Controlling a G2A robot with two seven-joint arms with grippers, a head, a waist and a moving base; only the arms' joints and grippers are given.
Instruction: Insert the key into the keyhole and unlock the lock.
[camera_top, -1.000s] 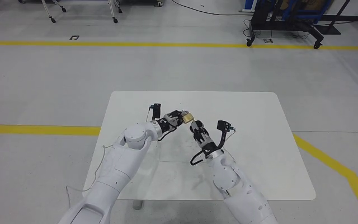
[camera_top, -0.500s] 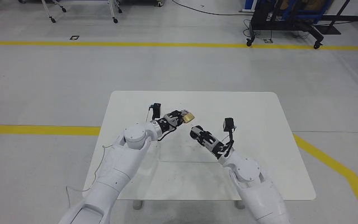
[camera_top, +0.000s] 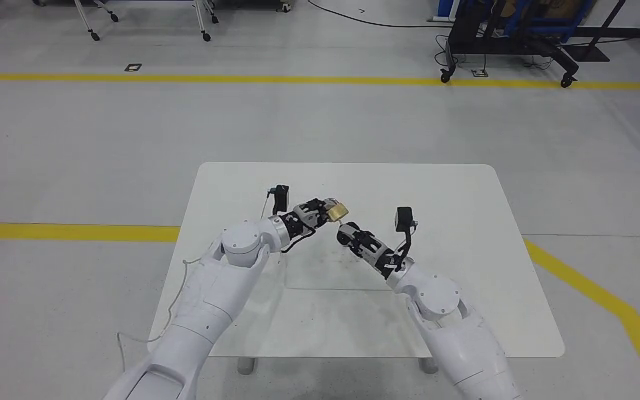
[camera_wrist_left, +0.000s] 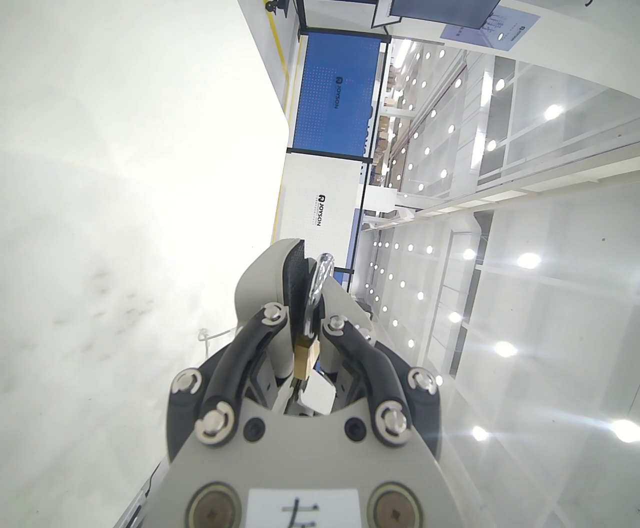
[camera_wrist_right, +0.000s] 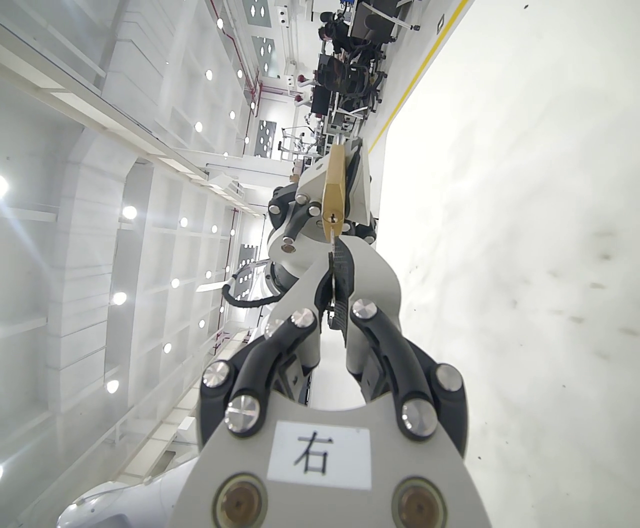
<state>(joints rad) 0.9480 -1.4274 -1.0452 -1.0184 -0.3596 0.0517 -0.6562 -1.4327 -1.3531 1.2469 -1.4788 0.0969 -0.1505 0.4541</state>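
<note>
Padlock (camera_top: 336, 210) of brass sat clamped in my left tool (camera_top: 320, 211), held in the air above the white worktop (camera_top: 450, 195), near its middle. Through the left wrist view I saw that tool's 2 fingers (camera_wrist_left: 265, 285) closed against the steel shackle (camera_wrist_left: 320, 280), with the brass body (camera_wrist_left: 305, 357) lying back between the linkages toward the palm.

My right tool (camera_top: 348, 236) was pinched shut on the key (camera_wrist_right: 334, 245), whose thin blade poked out past the dark pads (camera_wrist_right: 345, 285). In the right wrist view the padlock's end face pointed back at that tool with the keyhole (camera_wrist_right: 331, 218) uncovered. The key's tip lay at the edge of that face, just beside the keyhole and not in it. The 2 tools stood tip to tip, close together.
</note>
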